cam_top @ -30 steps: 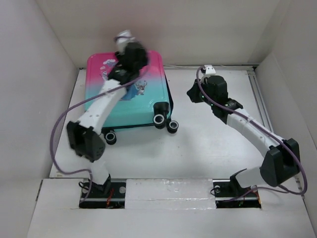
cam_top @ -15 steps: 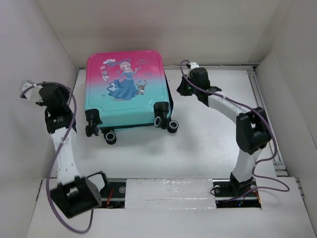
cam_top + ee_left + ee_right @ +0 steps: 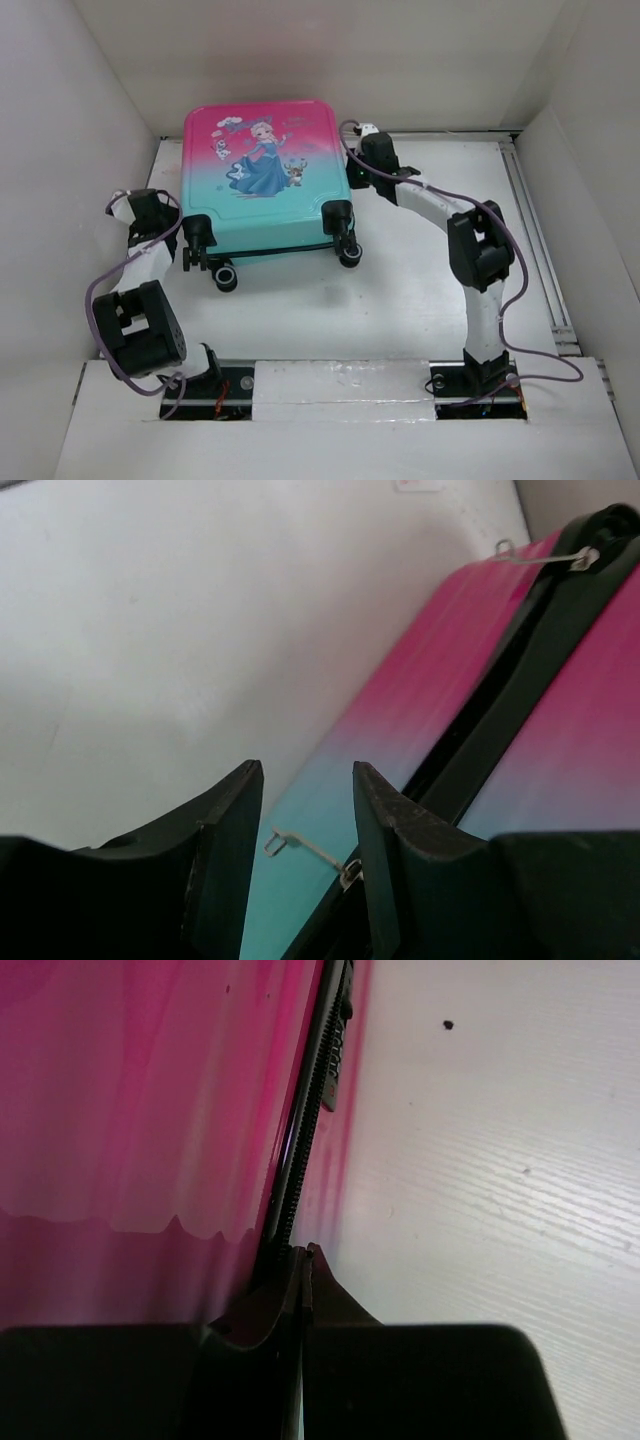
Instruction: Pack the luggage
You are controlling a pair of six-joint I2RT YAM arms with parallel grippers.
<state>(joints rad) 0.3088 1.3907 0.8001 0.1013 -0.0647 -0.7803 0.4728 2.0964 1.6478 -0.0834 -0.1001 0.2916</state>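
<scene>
The luggage [image 3: 270, 205] lies flat and closed at the back of the table, its princess print facing up and its black wheels [image 3: 340, 215] toward me. My left gripper [image 3: 165, 215] is low at its left side. In the left wrist view that gripper [image 3: 305, 770] is open, and a thin metal zipper pull [image 3: 300, 845] lies between the fingers without being pinched. A second pull [image 3: 545, 558] shows farther along the black zipper band. My right gripper [image 3: 352, 168] is at the case's right edge. Its jaws [image 3: 308, 1252] are shut, with the tips against the zipper line [image 3: 305, 1130].
White walls close in the table on the left [image 3: 60, 150], back and right. Bare white tabletop [image 3: 440, 270] stretches to the right of the luggage and in front of it. A metal rail [image 3: 535, 230] runs along the right edge.
My left arm has folded down from the left wall to the luggage's left side, its jaws narrower. My right gripper has slid left against the case and shut. The luggage has shifted slightly right.
</scene>
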